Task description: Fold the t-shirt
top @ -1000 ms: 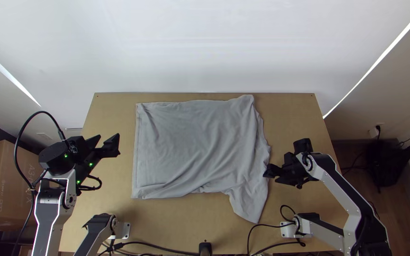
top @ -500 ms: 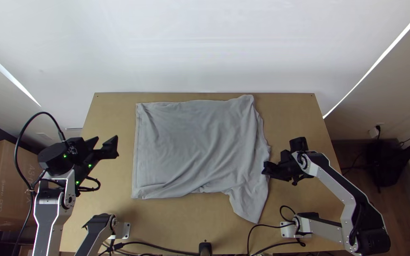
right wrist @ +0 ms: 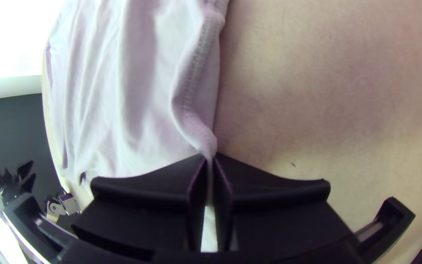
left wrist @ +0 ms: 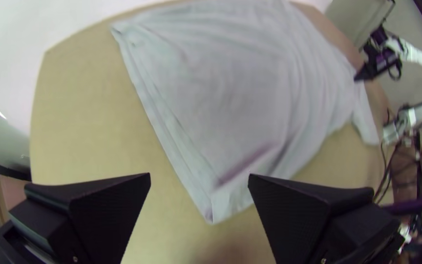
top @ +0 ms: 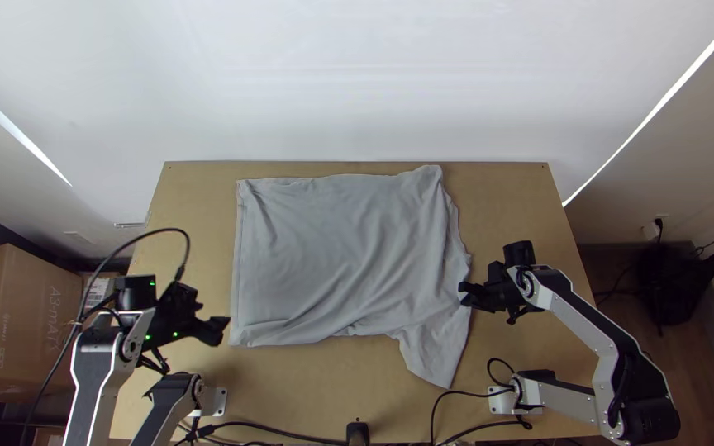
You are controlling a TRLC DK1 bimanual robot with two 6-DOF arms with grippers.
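Observation:
The grey t-shirt (top: 340,256) lies spread on the table with some wrinkles, a sleeve part (top: 433,351) sticking out toward the near edge at its right. My left gripper (top: 223,324) is beside the shirt's near left corner; in the left wrist view the left gripper (left wrist: 199,188) is open, with the corner (left wrist: 213,212) between and beyond its fingers. At the shirt's right edge is my right gripper (top: 464,295). In the right wrist view the right gripper (right wrist: 210,159) is shut on a pinched fold of the seamed edge (right wrist: 194,88).
Bare wooden table (top: 510,198) lies right of the shirt and along its left side. Black cables (top: 456,399) run over the near edge by the right arm's base. A cardboard box (top: 22,322) stands off the table at the left.
The left gripper has moved toward the near edge and slightly right, to the shirt's near left corner. The right gripper has shifted slightly and closed on the shirt's edge. The shirt has hardly moved.

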